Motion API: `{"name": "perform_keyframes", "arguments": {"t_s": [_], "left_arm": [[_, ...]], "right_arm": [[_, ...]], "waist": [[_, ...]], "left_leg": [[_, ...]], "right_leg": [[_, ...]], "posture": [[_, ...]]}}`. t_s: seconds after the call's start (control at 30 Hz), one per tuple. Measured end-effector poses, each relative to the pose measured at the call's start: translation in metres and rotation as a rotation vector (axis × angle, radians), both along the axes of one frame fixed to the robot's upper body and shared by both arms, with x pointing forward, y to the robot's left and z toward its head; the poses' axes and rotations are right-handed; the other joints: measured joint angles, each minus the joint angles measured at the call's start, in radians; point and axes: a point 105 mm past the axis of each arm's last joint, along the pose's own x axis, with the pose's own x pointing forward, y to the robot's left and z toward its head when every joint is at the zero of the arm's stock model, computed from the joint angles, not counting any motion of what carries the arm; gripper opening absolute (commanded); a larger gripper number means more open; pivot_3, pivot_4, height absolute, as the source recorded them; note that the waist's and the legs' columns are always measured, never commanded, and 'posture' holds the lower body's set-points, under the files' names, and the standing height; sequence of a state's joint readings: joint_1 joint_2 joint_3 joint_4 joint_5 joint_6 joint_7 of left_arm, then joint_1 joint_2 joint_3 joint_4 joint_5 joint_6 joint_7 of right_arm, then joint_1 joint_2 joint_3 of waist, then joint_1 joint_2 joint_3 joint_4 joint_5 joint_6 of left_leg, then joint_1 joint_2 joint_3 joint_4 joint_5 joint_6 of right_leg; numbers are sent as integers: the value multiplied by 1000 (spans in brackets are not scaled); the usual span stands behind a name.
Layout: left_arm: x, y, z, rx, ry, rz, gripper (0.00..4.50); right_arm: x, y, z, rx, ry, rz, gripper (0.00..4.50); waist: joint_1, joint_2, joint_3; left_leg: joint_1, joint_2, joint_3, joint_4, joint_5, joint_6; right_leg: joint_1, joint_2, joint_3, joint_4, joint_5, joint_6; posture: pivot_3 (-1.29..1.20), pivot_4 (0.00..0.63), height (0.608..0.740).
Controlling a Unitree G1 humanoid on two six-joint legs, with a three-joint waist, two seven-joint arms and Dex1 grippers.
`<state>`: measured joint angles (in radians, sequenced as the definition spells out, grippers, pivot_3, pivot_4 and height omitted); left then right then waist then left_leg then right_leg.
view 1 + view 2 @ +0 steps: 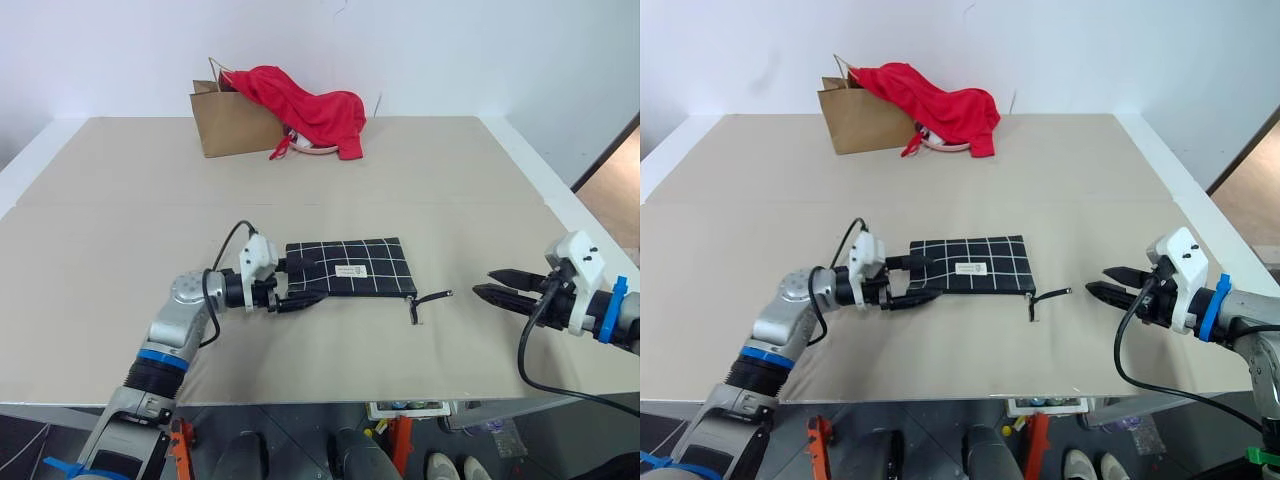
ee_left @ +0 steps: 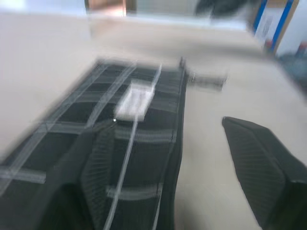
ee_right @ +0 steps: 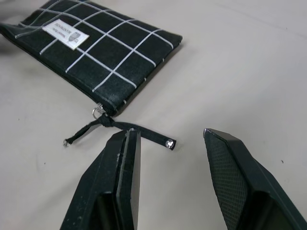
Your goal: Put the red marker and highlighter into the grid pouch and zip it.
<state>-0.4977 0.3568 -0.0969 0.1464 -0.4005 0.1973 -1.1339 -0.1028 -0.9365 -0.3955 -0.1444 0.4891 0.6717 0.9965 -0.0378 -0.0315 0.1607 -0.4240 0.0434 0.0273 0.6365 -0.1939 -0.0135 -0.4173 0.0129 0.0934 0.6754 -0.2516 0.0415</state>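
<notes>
Flat black fabric grid pouch lying zipped at mid-counter, cord pull beside released right hand; left hand released at its other end; apparently finished; 2 arms need only retreat.
</notes>
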Motion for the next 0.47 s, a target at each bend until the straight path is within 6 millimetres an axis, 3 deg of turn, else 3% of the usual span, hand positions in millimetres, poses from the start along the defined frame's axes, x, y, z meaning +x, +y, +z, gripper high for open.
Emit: {"name": "perform_keyframes", "arguments": {"t_s": [0.1, 0.13, 0.2, 0.23, 0.33, 0.47], "left_arm": [[7, 25, 23, -121, 102, 124, 3412], [13, 44, 30, -159, 151, 230, 3412], [16, 62, 31, -183, 185, 328, 3412], [15, 80, 26, -189, 224, 425, 3412], [12, 109, 10, -190, 304, 570, 3412], [9, 143, 6, -213, 329, 752, 3412]], "right_arm": [[7, -6, 4, 25, -30, -21, 2332], [11, -10, 5, 41, -44, -37, 2332], [13, -13, 4, 54, -48, -52, 2332], [16, -15, 3, 68, -53, -65, 2332], [19, -20, -1, 96, -53, -89, 2332], [30, -14, -2, 123, -66, -86, 2332]], "waist": [[-8, 0, 0], [-10, 0, 0], [-11, 0, 0], [-12, 0, 0], [-10, 0, 0], [-9, 0, 0]], "left_leg": [[1, 1, 0, 0, 0, 0], [1, 1, 0, 0, 0, 0], [2, 1, 0, 0, 0, 0], [2, 2, 0, -1, 0, 0], [2, 2, 0, -1, 0, 0], [2, 1, 0, 0, 0, 0]], "right_leg": [[0, 0, 0, 0, 0, 0], [0, 1, 0, 0, 0, 0], [1, 1, 0, 0, 0, -1], [1, 1, 0, 1, 0, -1], [1, 1, 0, 0, 0, -1], [1, 0, -1, 0, 0, -1]], "posture": [[0, 150, 740], [0, 150, 740], [0, 150, 740], [0, 150, 740], [0, 150, 740], [0, 150, 740]]}}
